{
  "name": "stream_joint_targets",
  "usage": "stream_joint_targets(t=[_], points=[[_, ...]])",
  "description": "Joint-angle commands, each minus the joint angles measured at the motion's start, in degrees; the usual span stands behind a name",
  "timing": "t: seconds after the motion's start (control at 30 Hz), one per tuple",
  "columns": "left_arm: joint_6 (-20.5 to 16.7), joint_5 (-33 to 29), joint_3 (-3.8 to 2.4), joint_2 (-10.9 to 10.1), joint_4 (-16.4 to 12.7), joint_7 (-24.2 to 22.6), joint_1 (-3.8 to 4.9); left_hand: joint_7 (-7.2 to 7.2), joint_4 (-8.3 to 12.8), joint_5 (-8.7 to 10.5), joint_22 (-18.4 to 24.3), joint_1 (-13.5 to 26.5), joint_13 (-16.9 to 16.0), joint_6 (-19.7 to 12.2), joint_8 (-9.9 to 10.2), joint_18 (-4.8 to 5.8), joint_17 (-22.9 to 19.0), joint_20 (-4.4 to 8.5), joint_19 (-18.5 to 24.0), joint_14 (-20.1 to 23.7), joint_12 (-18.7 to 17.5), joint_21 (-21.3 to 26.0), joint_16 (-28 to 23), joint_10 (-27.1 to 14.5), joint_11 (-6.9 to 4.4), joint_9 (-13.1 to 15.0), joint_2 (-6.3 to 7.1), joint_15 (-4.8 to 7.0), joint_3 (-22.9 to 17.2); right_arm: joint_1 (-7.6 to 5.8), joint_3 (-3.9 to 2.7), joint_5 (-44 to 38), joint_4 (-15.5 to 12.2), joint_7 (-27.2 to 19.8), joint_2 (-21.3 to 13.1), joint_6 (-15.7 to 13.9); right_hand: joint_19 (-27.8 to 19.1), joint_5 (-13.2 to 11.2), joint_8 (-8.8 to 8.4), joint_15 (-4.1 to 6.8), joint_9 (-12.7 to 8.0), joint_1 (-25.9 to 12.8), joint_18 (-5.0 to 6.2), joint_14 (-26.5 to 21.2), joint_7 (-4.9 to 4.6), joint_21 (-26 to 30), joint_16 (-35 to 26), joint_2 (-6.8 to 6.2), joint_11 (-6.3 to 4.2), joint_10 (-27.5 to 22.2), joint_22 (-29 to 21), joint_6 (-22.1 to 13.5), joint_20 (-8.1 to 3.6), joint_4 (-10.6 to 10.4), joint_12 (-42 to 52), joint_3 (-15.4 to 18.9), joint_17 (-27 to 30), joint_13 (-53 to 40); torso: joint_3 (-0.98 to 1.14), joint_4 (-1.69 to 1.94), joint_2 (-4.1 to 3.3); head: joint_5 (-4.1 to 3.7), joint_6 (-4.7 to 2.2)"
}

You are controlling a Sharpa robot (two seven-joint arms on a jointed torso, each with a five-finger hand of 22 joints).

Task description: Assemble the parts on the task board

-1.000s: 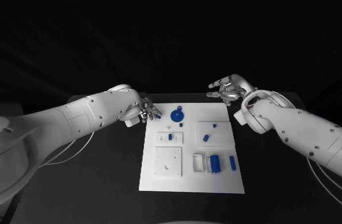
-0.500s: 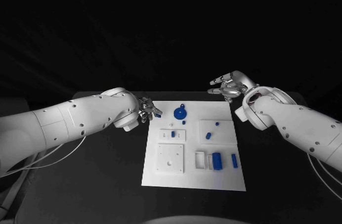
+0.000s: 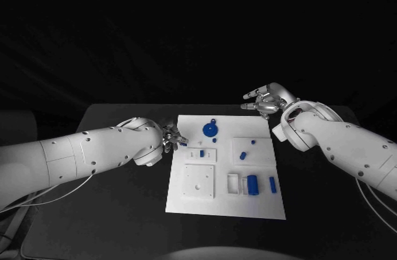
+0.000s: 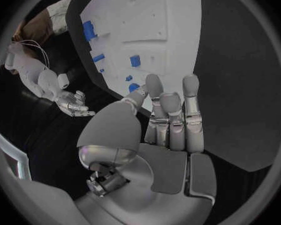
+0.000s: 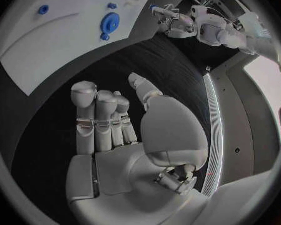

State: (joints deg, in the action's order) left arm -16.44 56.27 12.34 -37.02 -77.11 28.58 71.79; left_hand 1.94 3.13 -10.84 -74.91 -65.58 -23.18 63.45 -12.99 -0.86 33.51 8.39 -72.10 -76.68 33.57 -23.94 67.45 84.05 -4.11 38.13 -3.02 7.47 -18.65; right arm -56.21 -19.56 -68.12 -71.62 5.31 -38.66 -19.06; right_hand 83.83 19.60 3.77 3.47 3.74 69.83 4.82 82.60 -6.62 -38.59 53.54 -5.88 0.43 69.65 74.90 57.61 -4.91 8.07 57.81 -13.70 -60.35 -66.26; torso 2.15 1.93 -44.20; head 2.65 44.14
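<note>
The white task board [image 3: 189,205] lies mid-table. On it are a round blue disc [image 3: 211,129], a blue peg [image 3: 242,155], a blue block [image 3: 251,185] and a blue bar [image 3: 272,184]. My left hand [image 3: 172,138] is at the board's left edge, and a small blue part [image 3: 183,143] sits at its fingertips. In the left wrist view that small blue part [image 4: 134,87] lies between the thumb tip and a finger of my left hand [image 4: 168,122]. My right hand [image 3: 265,101] hovers beyond the board's far right corner, fingers apart and holding nothing; the same shows of my right hand [image 5: 112,117] in its wrist view.
A raised white square plate [image 3: 198,181] and a white open frame [image 3: 232,184] sit on the board's near half. Black table [image 3: 108,214] surrounds the board. The right wrist view shows the board [image 5: 59,45], the disc [image 5: 110,22] and my left hand [image 5: 168,16] beyond it.
The head camera has shifted. My left hand has come nearer along the board's left edge, carrying the small blue part with it. The right hand has stayed put.
</note>
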Motion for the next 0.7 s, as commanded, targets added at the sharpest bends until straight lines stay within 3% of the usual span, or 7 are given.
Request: stream_joint_targets(t=[0.03,0.4,0.7], points=[[-2.34,1.86,0.08,0.35,-0.27,0.11,-0.33,-3.28,1.12,-0.24,-1.14,-0.76,0.07,3.53,0.11,0.42,0.08,0.06,-0.51,-0.42,0.36,-0.35,-0.36,2.73,-0.53,17.23,0.01,0.13,-1.59,0.09,-0.02,-0.10,-0.10,-0.36,0.08,0.73,2.99,0.20,-0.20,0.24,-0.03,-0.53,0.74,-0.09,-0.02,0.36,-0.20,0.05,-0.05,-0.20,4.75,0.15,0.11,-0.15,-0.22,0.14,0.05,0.08,0.06,-0.06,-0.06,0.23,0.01],[-1.58,2.94,0.76,1.27,-0.53,-0.55,-1.22,-3.27,1.06,-0.26,-1.12,-0.67,0.22,3.58,0.18,0.40,0.21,0.04,-0.47,-0.42,0.46,-0.43,-0.45,2.73,-0.50,17.23,0.01,0.11,-1.65,0.18,-0.02,-0.11,-0.07,-0.40,0.28,0.80,2.98,0.40,-0.19,0.26,-0.03,-0.60,0.83,-0.14,-0.01,1.00,-0.48,0.07,-0.07,-0.24,4.56,0.13,0.11,-0.14,-0.32,0.09,0.23,0.17,0.03,-0.07,-0.05,0.11,-0.06],[-1.65,3.89,0.96,1.96,-0.44,-0.44,-1.60,-3.28,1.07,-0.30,-1.11,-0.69,0.36,3.61,0.21,0.37,0.36,0.04,-0.47,-0.49,0.60,-0.50,-0.53,2.73,-0.51,17.29,0.06,0.11,-1.71,0.19,-0.02,-0.11,-0.10,-0.44,0.37,0.85,3.05,0.68,-0.19,0.28,-0.03,-0.67,0.86,-0.10,0.00,1.55,-0.97,0.06,-0.09,-0.20,4.39,0.18,0.10,-0.10,-0.36,0.05,0.55,0.23,0.05,-0.05,-0.07,-0.06,0.01]])
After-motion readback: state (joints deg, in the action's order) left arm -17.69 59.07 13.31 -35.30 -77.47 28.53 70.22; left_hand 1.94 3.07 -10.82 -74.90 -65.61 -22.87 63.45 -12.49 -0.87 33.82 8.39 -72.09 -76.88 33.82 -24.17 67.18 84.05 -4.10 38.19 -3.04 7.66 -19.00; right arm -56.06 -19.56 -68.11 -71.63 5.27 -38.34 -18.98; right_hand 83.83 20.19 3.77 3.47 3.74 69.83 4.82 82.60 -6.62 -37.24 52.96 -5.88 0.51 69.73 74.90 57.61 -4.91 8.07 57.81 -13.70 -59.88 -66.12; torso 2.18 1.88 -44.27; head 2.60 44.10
